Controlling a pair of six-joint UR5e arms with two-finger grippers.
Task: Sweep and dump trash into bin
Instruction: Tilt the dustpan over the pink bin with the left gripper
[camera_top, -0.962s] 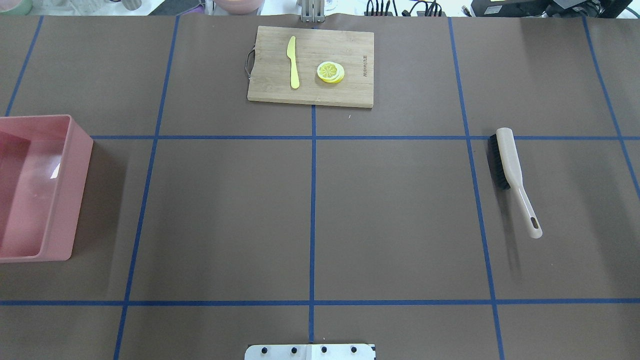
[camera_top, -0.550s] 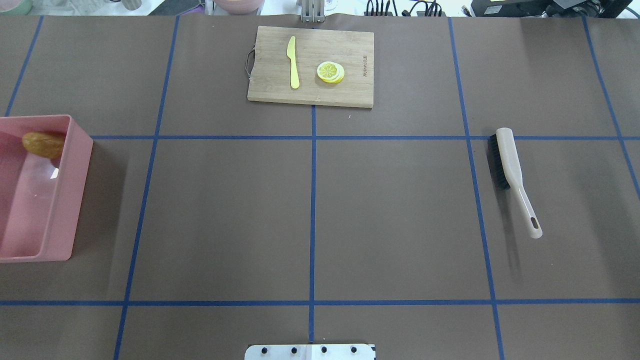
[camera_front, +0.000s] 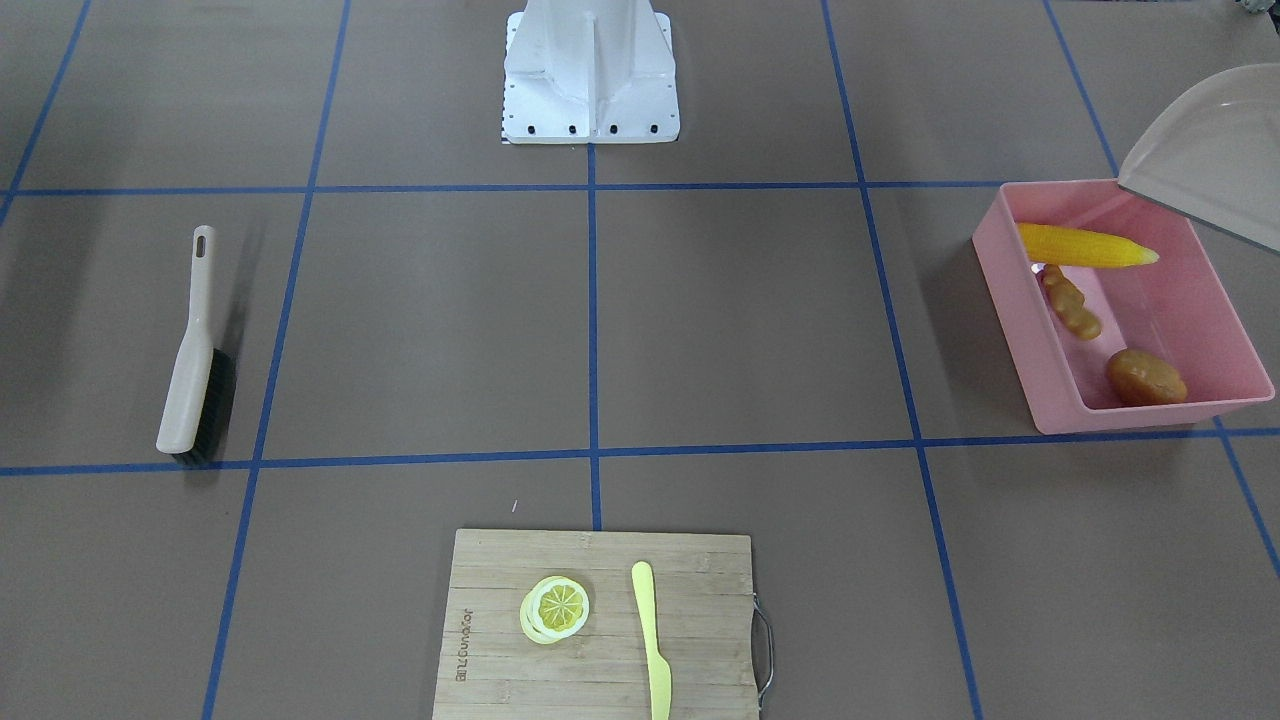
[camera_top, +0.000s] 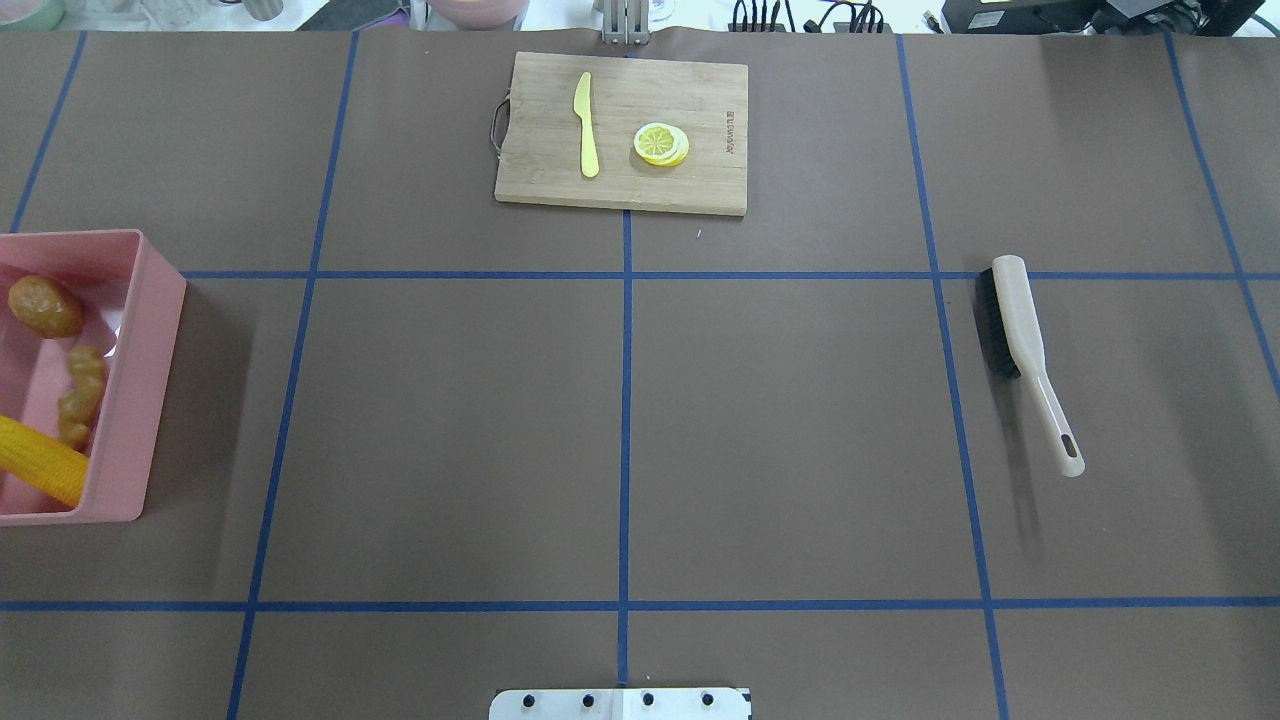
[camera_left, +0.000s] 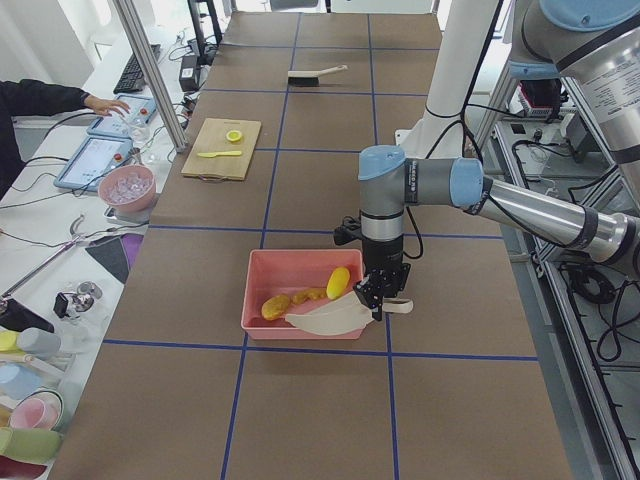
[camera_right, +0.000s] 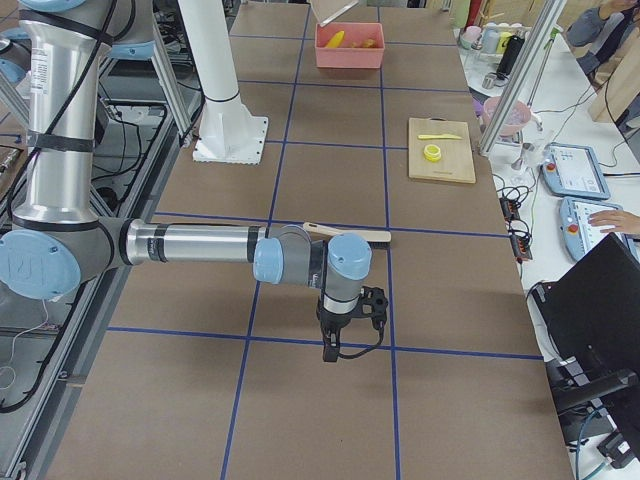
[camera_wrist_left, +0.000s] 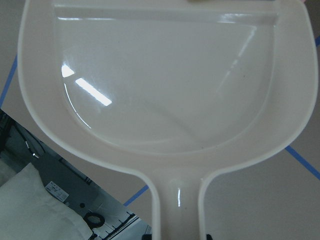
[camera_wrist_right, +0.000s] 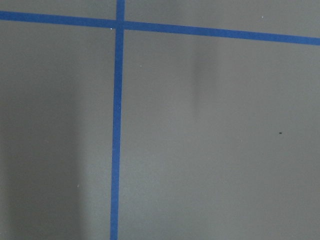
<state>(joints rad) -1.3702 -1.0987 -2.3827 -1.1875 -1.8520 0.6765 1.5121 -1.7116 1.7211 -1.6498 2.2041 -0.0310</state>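
Fingertips of the left gripper (camera_left: 383, 297) barely show: in the left wrist view two dark tips flank the dustpan (camera_front: 1210, 150) handle at the frame's bottom edge, so I read them as clamped on it. The pan is empty, tilted lip-down, and overhangs the corner of the bin (camera_front: 1020, 330) nearest the robot on its outer side. The bin sits at the left edge of the table with its long axis running near to far from the robot. All the trash is inside it. The corn cob (camera_front: 1085, 246) lies across the near end, directly below the pan lip. The ginger root (camera_front: 1070, 302) is mid-bin along the inner wall, and the potato (camera_front: 1146, 377) is in the far corner. So the dump looks done; what's left is to lift the pan back clear of the bin wall without clipping the rim. The left arm is the only one in reach. Its forearm is stretched out roughly level from the base, with the wrist angled down at the bin's near end. The right gripper (camera_right: 330, 350) is well apart on the right side, pointing down well above bare table, with the brush (camera_front: 190, 365) lying further in. Can't tell whether its fingers are open or closed, and its wrist camera sees only tape lines.
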